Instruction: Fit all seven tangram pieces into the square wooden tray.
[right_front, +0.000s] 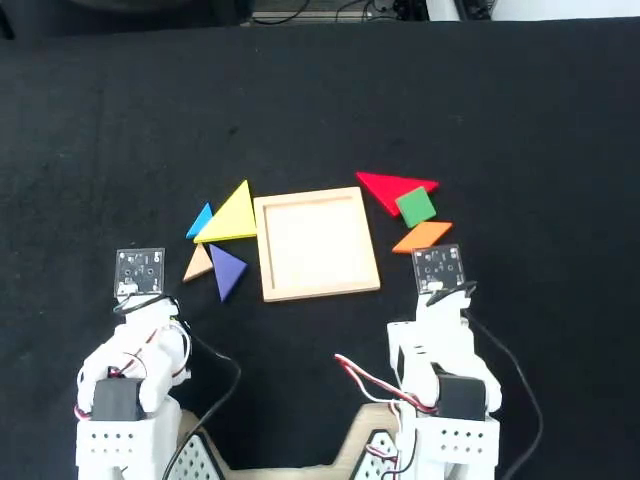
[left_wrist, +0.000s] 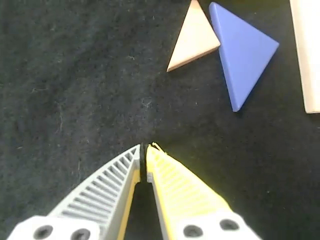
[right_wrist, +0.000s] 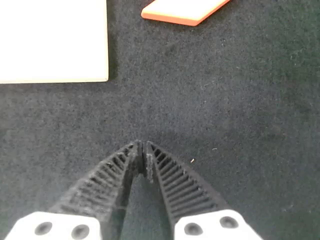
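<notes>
High view, mid-frame: tray holds nothing yet. I'd say the blue triangle is thin, light and stiff, so pinch across its edges. Both left gripper and right gripper are closed, empty.

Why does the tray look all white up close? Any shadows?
Right wrist view: bright light washes the wooden tray out to plain white. Left wrist view: its edge glares pale too. High view: it keeps a wood tone; shadows hardly show on the black cloth.

White arms, black motors; left hand ribbed (grey, yellow), right hand black.
</notes>
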